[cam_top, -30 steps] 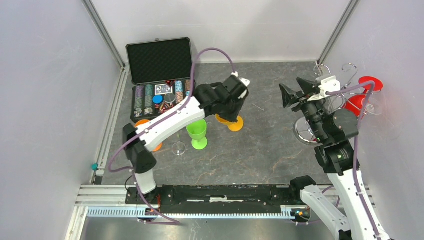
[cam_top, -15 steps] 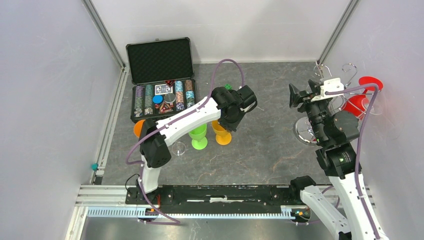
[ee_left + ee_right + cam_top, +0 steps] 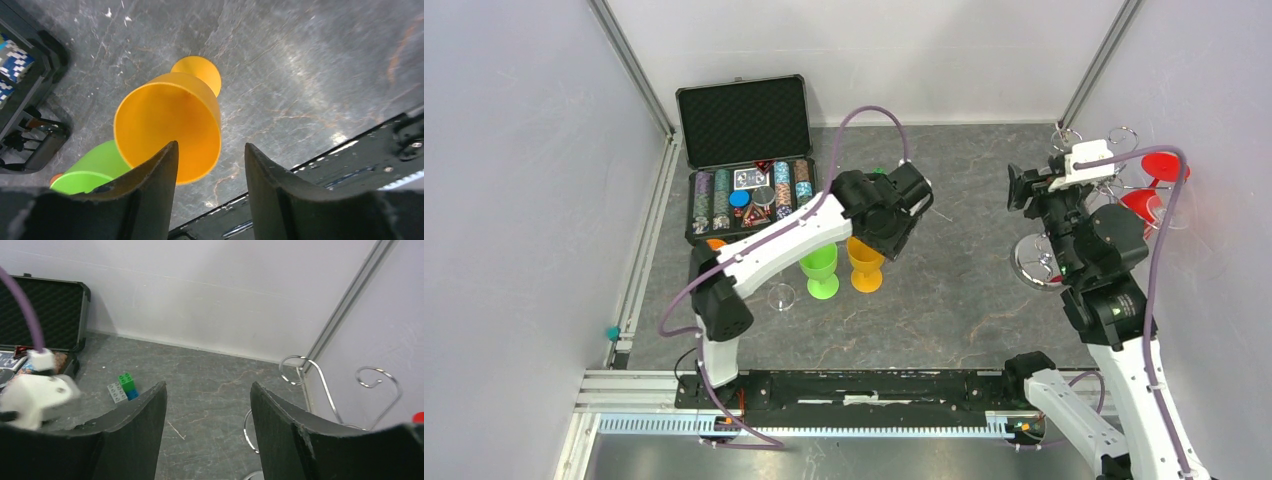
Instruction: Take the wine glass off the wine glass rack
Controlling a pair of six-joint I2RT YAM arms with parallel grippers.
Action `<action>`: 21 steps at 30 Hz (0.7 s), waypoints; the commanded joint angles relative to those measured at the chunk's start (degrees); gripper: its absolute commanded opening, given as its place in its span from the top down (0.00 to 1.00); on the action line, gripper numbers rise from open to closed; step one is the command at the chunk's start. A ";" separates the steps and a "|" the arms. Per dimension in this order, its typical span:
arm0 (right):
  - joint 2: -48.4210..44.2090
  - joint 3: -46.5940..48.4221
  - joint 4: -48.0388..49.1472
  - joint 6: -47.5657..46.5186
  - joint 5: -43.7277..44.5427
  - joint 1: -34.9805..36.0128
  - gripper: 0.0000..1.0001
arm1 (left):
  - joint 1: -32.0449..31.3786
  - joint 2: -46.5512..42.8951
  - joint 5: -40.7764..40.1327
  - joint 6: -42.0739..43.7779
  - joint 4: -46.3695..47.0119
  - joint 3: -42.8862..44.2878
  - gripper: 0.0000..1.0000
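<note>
Shifted since earlier: left claw (image 3: 210, 147), spread wide, now over orange glass (image 3: 167, 127) standing on counter (image 3: 300, 75). Right claw (image 3: 207, 390): wide, empty, beside wine glass rack (image 3: 1027, 268). Red wine glass (image 3: 1166, 166) hangs there; approach its stem squarely.

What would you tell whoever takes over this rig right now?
Left claw: open, empty, over the orange glass, which stands on the table beside the green glass.
Right claw: open, empty, next to the hooks of the wine glass rack.
Done: the orange, green and a clear glass stand on the table, off the rack.
Left: a red glass hangs on the rack; the right arm looks nearest.
</note>
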 commanded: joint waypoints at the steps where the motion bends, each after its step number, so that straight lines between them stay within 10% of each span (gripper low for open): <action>1: 1.97 7.69 -4.50 -2.80 5.51 0.08 0.32 | -0.11 -12.39 0.61 2.48 8.85 -1.83 0.38; 9: 8.93 17.43 -11.82 -19.43 30.73 0.11 0.23 | -0.07 -32.74 1.71 5.47 26.62 -21.57 0.01; 14: 14.17 16.36 -10.42 -37.29 53.88 -0.06 0.19 | -0.04 -44.07 -0.66 6.21 34.35 -31.42 0.00; 21: 10.26 16.09 -6.65 -42.64 51.86 -1.35 0.26 | -0.03 -53.77 -8.00 5.32 35.30 -38.06 0.00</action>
